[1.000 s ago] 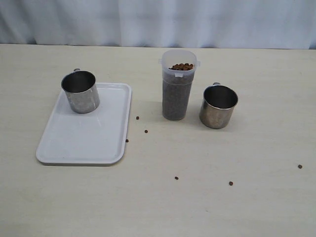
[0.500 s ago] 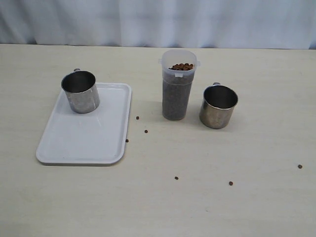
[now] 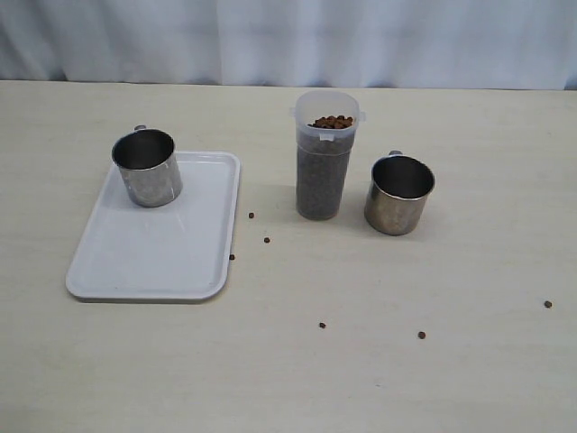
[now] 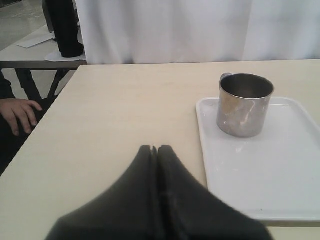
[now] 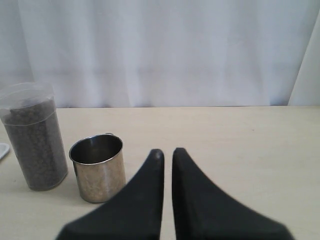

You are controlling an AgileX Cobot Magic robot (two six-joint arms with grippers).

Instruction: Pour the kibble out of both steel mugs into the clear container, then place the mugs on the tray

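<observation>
Kibble [image 3: 332,122] fills the clear container [image 3: 325,171], upper centre. One steel mug [image 3: 147,168] stands on the tray [image 3: 153,257], left; the second mug [image 3: 398,195] waits on the tabletop [image 3: 361,379], just right of the container. Nothing has moved: my left fingers [image 4: 147,160] and right fingers [image 5: 155,165] are pinched together, empty. One mug to go.

You have open table around the mug [image 3: 398,194] off the tray [image 3: 153,271]; the clear container [image 3: 325,167] stands near it, on the tray's side.

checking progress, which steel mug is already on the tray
The left steel mug stands upright on the white tray; the other mug sits on the table beside the clear container.
</observation>
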